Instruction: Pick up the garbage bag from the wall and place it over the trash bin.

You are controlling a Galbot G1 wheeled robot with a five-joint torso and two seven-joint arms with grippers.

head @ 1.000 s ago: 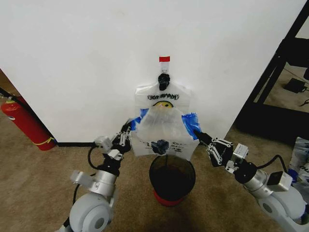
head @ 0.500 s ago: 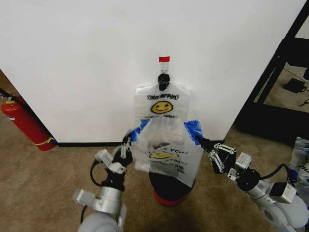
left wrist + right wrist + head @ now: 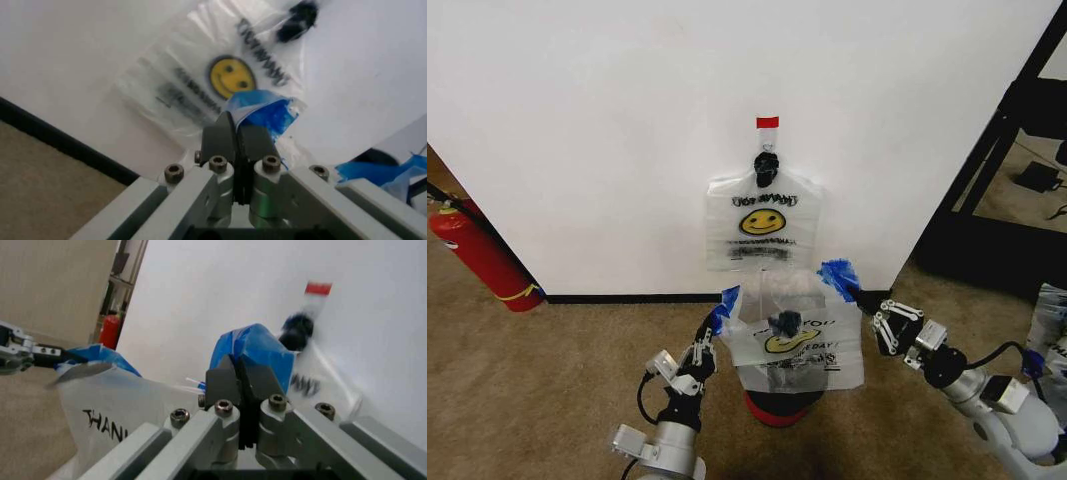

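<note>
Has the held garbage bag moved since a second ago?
Yes. The garbage bag has been lowered away from the black hook, now held above the trash bin.

Downward head view; close wrist views

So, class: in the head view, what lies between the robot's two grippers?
The garbage bag hangs stretched between them, the left gripper and the right gripper each pinching a blue edge patch, above the trash bin.
</note>
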